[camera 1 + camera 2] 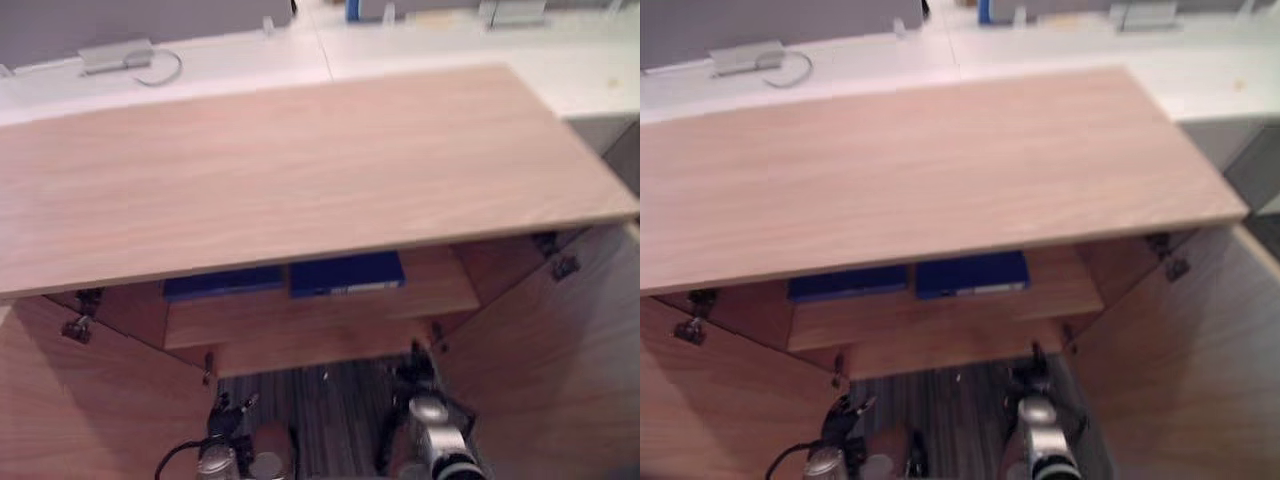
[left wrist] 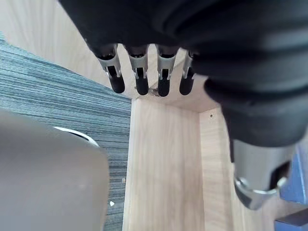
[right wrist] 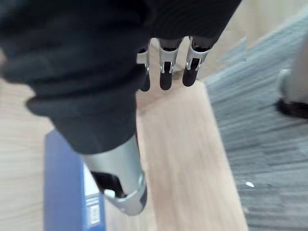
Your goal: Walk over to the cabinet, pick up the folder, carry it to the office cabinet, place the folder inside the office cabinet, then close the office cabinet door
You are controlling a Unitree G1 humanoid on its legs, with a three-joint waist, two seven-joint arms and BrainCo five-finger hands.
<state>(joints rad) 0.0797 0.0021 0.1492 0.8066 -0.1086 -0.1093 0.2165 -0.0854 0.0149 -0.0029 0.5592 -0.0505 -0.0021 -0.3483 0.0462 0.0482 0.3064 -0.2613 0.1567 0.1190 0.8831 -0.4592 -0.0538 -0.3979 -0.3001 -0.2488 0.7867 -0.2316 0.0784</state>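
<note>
Left hand (image 2: 159, 29) low, fingers straight, empty | right hand (image 3: 120, 38) same | beyond, on cabinet shelf (image 1: 320, 315): left folder (image 1: 222, 283), right folder (image 1: 347, 273), flat, side by side | likely stiff, light, slick; pinch near edge.

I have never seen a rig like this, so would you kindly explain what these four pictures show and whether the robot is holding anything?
This is a two-legged humanoid robot with two arms that end in hands. The two wide pictures come from a stereo camera in its head. They look down on a wooden cabinet whose two doors stand open. On the shelf inside lie two blue folders side by side, the left folder and the right folder. The two close pictures come from cameras on the wrists, each looking along its own hand. The left hand has straight fingers, with grey carpet past them. The right hand is straight-fingered too, close to the shelf. Neither hand holds anything yet.
</note>
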